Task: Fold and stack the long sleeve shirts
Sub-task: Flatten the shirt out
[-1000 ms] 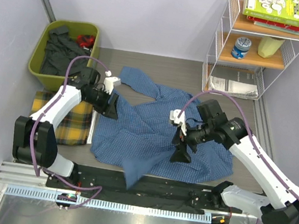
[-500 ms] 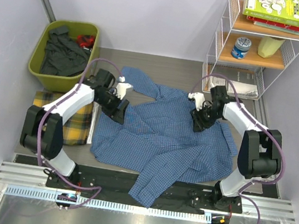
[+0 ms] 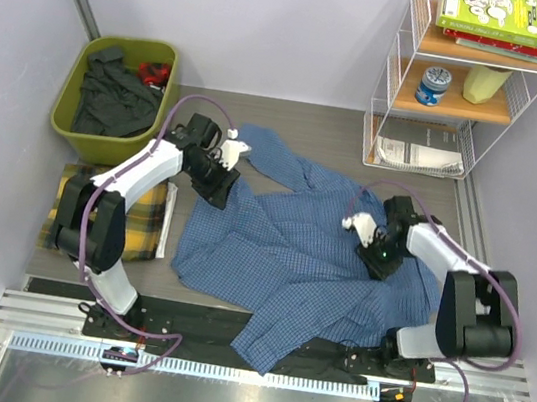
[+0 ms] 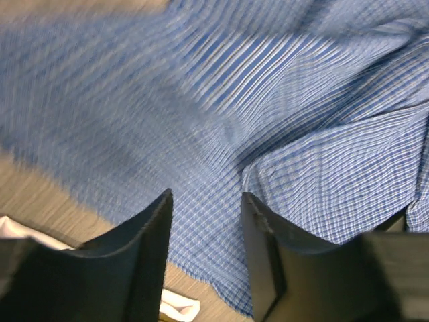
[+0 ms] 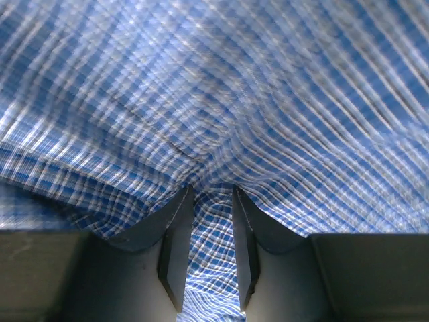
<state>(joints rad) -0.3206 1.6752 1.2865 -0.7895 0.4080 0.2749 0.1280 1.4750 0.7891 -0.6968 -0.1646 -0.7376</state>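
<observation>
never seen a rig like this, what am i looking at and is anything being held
Two robot arms are bolted to a table at its near edge. The wide picture looks down from above and behind them; the other two come from a camera on each wrist. A blue checked shirt lies rumpled in the middle, a yellow plaid shirt at the left. The right claw presses part open on the blue shirt, not gripping it. The left claw stands open over its far edge, holding nothing.

Left claw (image 4: 206,201) held low, jaws apart; right claw (image 5: 211,198) tipped downward, jaws part open on the blue shirt (image 5: 281,94)
</observation>
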